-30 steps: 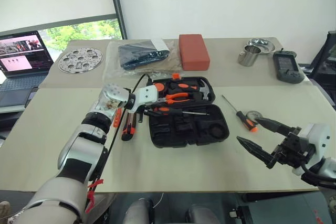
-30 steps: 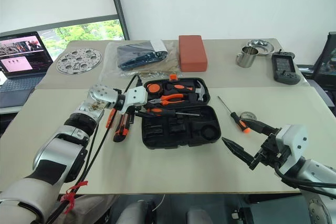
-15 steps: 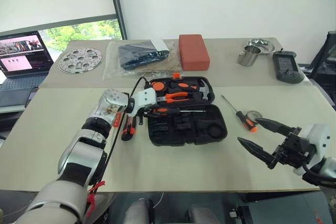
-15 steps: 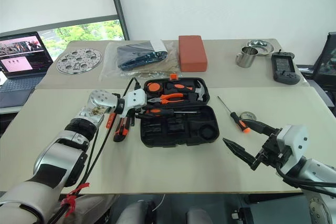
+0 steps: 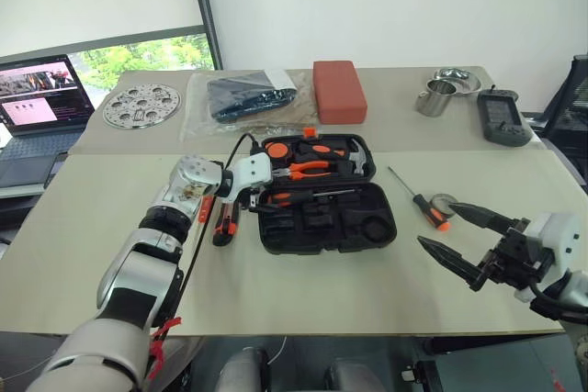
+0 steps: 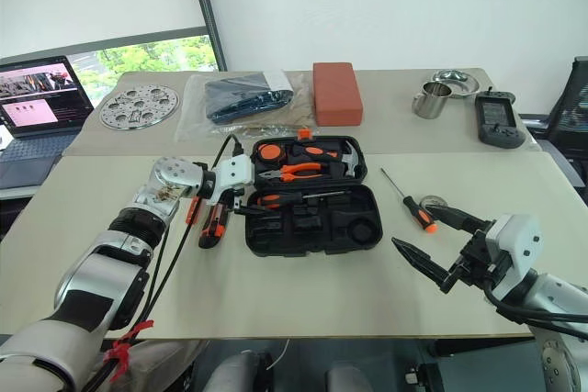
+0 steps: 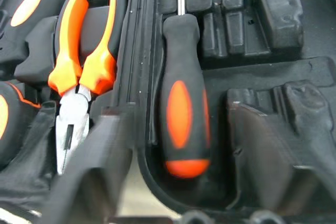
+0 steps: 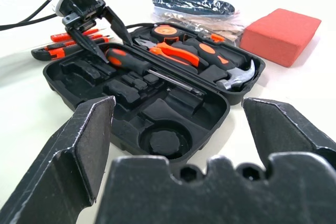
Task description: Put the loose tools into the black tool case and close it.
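Observation:
The black tool case (image 5: 367,231) lies open in the middle of the table. One orange-and-black screwdriver (image 7: 181,114) lies in a recess along the case's hinge side. My left gripper (image 5: 260,202) stands open over that screwdriver's handle, one finger on each side, at the case's left end. Left of the case, the utility knife (image 5: 224,220) and the slim orange tester screwdriver (image 5: 204,207) rest on the table. To the right of the case are another screwdriver (image 5: 419,200) and a small grey tape roll (image 5: 446,200). My right gripper (image 5: 439,227) hovers open and empty near them.
Orange-handled pliers (image 5: 308,169) and a hammer (image 5: 354,165) sit in the case's far half. At the back are a red-brown box (image 5: 338,89), a clear bag (image 5: 243,95), a metal cup (image 5: 435,96), a black device (image 5: 503,117) and a perforated metal disc (image 5: 140,104). A laptop (image 5: 37,98) stands far left.
My left gripper has opened and let go of the screwdriver, which now lies in the case. The right arm has stayed where it was.

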Tool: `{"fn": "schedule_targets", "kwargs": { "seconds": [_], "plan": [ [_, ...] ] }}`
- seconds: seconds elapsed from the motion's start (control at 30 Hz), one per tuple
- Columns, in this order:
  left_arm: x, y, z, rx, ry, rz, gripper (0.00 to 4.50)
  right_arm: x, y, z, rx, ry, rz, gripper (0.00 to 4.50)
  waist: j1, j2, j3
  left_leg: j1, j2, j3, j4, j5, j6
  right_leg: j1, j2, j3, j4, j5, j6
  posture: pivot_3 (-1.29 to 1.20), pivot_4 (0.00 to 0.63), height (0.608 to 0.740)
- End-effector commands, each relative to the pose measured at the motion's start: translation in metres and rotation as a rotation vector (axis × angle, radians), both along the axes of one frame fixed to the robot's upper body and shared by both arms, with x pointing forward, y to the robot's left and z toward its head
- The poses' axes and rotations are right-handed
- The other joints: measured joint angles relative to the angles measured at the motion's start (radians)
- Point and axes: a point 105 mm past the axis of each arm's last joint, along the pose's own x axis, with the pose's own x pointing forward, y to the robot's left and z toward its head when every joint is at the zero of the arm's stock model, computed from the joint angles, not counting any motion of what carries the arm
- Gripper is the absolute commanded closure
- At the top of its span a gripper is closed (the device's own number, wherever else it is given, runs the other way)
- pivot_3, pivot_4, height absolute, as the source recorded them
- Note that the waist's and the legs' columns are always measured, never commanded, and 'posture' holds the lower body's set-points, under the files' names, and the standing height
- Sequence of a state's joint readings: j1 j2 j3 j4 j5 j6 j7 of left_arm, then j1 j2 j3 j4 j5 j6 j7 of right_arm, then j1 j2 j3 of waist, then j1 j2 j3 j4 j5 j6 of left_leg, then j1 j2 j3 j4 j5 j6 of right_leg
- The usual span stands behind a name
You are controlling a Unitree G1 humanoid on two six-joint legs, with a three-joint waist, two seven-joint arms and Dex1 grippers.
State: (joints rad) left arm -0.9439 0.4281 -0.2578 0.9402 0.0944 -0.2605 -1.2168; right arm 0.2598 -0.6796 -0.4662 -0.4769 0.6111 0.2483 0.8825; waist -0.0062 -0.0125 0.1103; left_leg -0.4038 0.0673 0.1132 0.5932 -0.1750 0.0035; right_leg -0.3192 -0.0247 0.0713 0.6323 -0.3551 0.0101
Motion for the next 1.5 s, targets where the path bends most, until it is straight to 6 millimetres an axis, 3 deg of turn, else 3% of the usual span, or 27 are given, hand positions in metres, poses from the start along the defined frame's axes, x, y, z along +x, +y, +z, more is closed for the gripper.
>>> {"fn": "schedule_targets", "kwargs": {
  "seconds": [0.03, 0.17, 0.23, 0.33, 0.5, 0.67, 0.83, 1.07, 1.3, 1.5],
  "plan": [
    [0.008, 0.009, 0.029, -0.012, -0.074, 0.015, 0.17, -0.001, -0.001, 0.010, -0.016, -0.052, 0.004, 0.00, -0.001, 0.000, 0.000, 0.000, 0.000, 0.000, 0.000, 0.000, 0.000, 0.000, 0.000, 0.000, 0.000, 0.000, 0.000, 0.00, 0.150, 0.740],
    [0.013, 0.003, 0.060, -0.107, -0.102, 0.028, 0.17, -0.001, 0.000, 0.009, -0.013, -0.050, 0.002, 0.00, 0.002, 0.001, 0.000, -0.001, 0.000, 0.000, 0.000, 0.000, 0.000, 0.000, 0.000, 0.000, 0.000, 0.000, 0.000, 0.00, 0.150, 0.740],
    [0.012, -0.009, 0.072, -0.185, -0.083, 0.009, 0.17, -0.002, 0.001, 0.008, -0.011, -0.049, 0.002, 0.00, 0.006, 0.001, -0.001, -0.001, 0.000, 0.000, 0.001, 0.000, 0.000, 0.000, 0.000, 0.000, 0.000, 0.000, 0.000, 0.00, 0.150, 0.740],
    [0.006, -0.027, 0.061, -0.183, -0.070, -0.034, 0.86, -0.001, 0.003, 0.008, -0.007, -0.050, 0.004, 0.00, 0.015, 0.002, -0.001, -0.001, -0.001, 0.000, 0.001, 0.000, 0.000, 0.000, -0.001, -0.001, 0.000, 0.000, 0.000, 0.00, 0.150, 0.740],
    [0.002, -0.052, 0.039, -0.177, -0.033, -0.062, 2.68, -0.002, 0.004, 0.008, -0.003, -0.051, 0.001, 0.00, 0.014, 0.002, -0.001, -0.001, 0.000, 0.000, 0.003, 0.000, 0.000, 0.000, 0.000, 0.000, 0.000, 0.000, 0.000, 0.00, 0.150, 0.740],
    [0.009, -0.072, 0.039, -0.188, -0.030, -0.036, 4.41, -0.004, 0.005, 0.010, -0.002, -0.055, -0.006, 0.00, 0.014, 0.000, 0.000, -0.002, 0.000, -0.001, 0.003, 0.000, 0.000, 0.000, 0.000, 0.000, 0.000, 0.000, 0.000, 0.00, 0.150, 0.740],
    [0.008, -0.075, 0.023, -0.148, 0.013, -0.037, 4.47, -0.005, 0.006, 0.011, -0.003, -0.057, -0.016, 0.00, 0.015, 0.000, 0.000, -0.002, -0.001, -0.001, 0.003, 0.000, 0.000, 0.000, 0.000, 0.000, 0.000, 0.000, 0.000, 0.00, 0.150, 0.740],
    [0.004, -0.057, -0.019, -0.011, 0.071, 0.003, 4.47, -0.005, 0.006, 0.011, -0.003, -0.056, -0.023, 0.00, 0.013, 0.000, 0.000, -0.001, -0.001, -0.001, 0.003, 0.000, 0.000, 0.000, 0.000, 0.000, 0.000, 0.000, 0.000, 0.00, 0.150, 0.740],
    [0.017, -0.055, -0.020, -0.016, 0.060, 0.125, 4.47, -0.005, 0.008, 0.010, -0.004, -0.050, -0.019, 0.00, 0.009, 0.001, -0.001, 0.001, -0.001, -0.001, 0.004, 0.000, 0.000, 0.001, 0.000, 0.000, 0.004, 0.000, 0.000, 0.00, 0.150, 0.740],
    [0.013, -0.054, -0.028, 0.013, 0.096, 0.109, 4.47, -0.003, 0.007, 0.010, -0.005, -0.052, -0.019, 0.00, 0.001, 0.001, -0.001, 0.005, -0.002, -0.002, 0.006, 0.001, 0.001, 0.002, 0.000, 0.001, 0.010, 0.000, 0.000, 0.00, 0.150, 0.740]
  ]
}}
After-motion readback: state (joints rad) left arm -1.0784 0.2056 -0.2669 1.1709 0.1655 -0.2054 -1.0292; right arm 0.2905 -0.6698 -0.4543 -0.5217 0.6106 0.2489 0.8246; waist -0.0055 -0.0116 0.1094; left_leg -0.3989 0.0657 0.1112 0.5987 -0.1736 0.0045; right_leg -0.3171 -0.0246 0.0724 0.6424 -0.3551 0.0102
